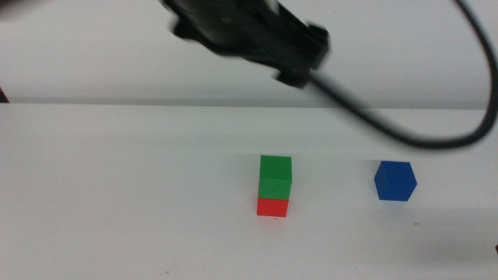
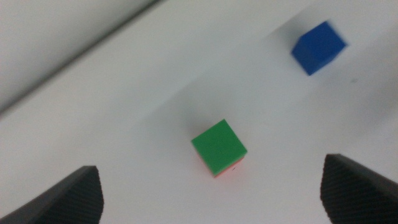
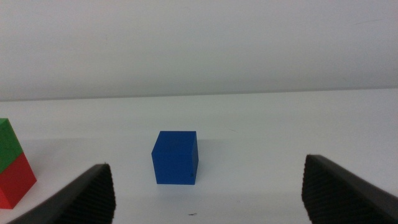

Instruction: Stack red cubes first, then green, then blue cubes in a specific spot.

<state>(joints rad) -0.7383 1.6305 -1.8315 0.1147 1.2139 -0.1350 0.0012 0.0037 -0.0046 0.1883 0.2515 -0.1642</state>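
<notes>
1. Two cubes are already sitting stacked mid-desk: green cube point(image 1: 275, 177) on red cube point(image 1: 272, 207).
2. Blue cube point(image 1: 395, 181) is waiting alone nearer the desk's right edge.
3. Left gripper point(image 2: 211, 199) is hanging above the stack, fingers released.
4. Right gripper point(image 3: 208, 199) is facing the blue cube, fingers released; nothing is standing between them.

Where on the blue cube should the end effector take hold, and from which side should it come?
Grip the blue cube on two opposite vertical faces, probably coming from above. It stands alone on the table, apart from the green cube on the red cube. The open right end effector already faces it; the left end effector is open above the stack.
</notes>
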